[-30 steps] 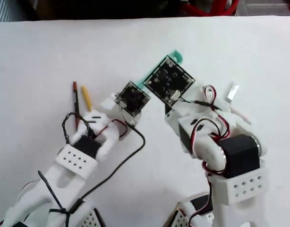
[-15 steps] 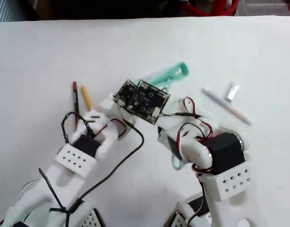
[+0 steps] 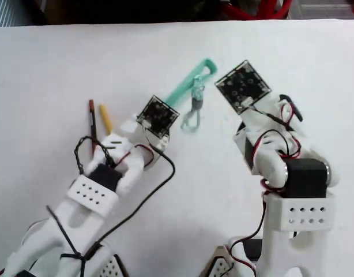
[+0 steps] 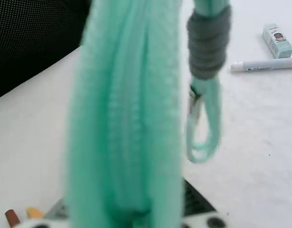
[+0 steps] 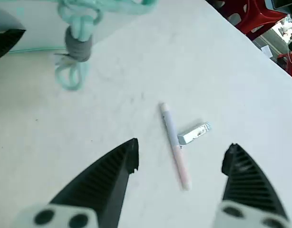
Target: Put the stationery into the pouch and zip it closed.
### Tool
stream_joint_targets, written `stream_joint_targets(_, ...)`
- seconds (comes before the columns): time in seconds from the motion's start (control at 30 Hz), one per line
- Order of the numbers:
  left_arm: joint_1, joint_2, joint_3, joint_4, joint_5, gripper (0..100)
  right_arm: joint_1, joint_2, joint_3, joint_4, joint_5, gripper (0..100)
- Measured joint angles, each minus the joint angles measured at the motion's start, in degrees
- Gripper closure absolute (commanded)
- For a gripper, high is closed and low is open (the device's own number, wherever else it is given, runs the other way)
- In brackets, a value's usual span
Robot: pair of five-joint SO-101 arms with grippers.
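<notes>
On the white matte table [image 3: 50, 69], your left gripper [image 3: 165, 107] is clamped on the near end of the pouch [image 3: 185, 86]. The pads themselves are hidden behind the fabric in the left wrist view. The pouch is mint-green soft mesh with fine ribbing. It is long and flat and is seen edge-on from above as a thin strip. It angles away from the gripper toward the far side of the table. A cord wrist strap [image 3: 191, 118] of the same green hangs off the pouch's side. It is cinched by a grey cylindrical band [image 4: 210, 42], and below that it ends in a small limp loop with a bit of metal clip showing. Your right gripper [image 5: 180, 149] has its fingers spread wide apart and holds nothing. Its black, ridged, wedge-shaped fingers [image 5: 112, 173] sit over the table. Between them in the right wrist view lies a slim round pen [image 5: 174, 145], lilac at one end and pale pink at the other, flat on the table. A small boxy block [image 5: 193, 133], pale with a shiny face, lies just beside the pen's middle; I can't tell whether they touch. Both are well apart from the pouch. On the left arm's side, two pencils lie flat near each other. One is thin and dark brown [image 3: 92, 118], the other shorter and yellow [image 3: 105, 119]. They are close to the left arm but outside the pouch.
</notes>
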Motion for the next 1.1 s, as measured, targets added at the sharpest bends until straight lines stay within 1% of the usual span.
stream_joint_targets(0.07, 0.0, 0.0, 0.0, 0.0, 0.3, 98, -0.5, 0.0, 0.0, -2.5, -3.5, 72.6)
stream_joint_targets(0.17, 0.0, 0.0, 0.0, 0.0, 0.4, 98, -2.8, 0.0, -0.2, -5.6, -14.0, 72.9)
stream_joint_targets(0.23, 0.0, 0.0, 0.0, 0.0, 0.4, 98, -4.7, 0.0, -0.4, -7.7, -20.7, 75.5)
stream_joint_targets(0.3, 0.0, 0.0, 0.0, 0.0, 0.4, 98, -7.2, 0.0, -0.4, -9.2, -23.4, 79.0)
stream_joint_targets(0.33, 0.0, 0.0, 0.0, 0.0, 0.4, 98, -8.4, 0.0, 0.1, -9.8, -23.8, 80.1)
stream_joint_targets(0.4, 0.0, 0.0, 0.0, 0.0, 0.4, 98, -10.5, 0.0, 2.5, -11.2, -24.4, 79.1)
stream_joint_targets(0.57, 0.0, 0.0, 0.0, 0.0, 0.4, 98, -13.2, 0.1, 8.4, -13.8, -25.1, 71.5)
stream_joint_targets(0.67, 0.0, 0.0, 0.0, 0.0, 0.4, 98, -14.1, 0.1, 12.4, -17.1, -25.6, 71.2)
stream_joint_targets(0.77, 0.0, 0.0, 0.0, 0.0, 0.4, 98, -14.4, 0.1, 16.4, -21.7, -28.0, 71.2)
stream_joint_targets(0.87, 0.0, 0.0, 0.0, 0.0, 0.4, 98, -16.5, 0.1, 16.8, -23.4, -29.6, 71.2)
stream_joint_targets(1.0, 0.0, 0.0, 0.0, 0.0, 0.4, 98, -19.6, 0.0, 18.5, -25.4, -29.6, 71.2)
stream_joint_targets(1.1, 0.0, 0.0, 0.0, 0.0, 0.4, 98, -19.5, 1.1, 21.7, -29.7, -30.2, 71.2)
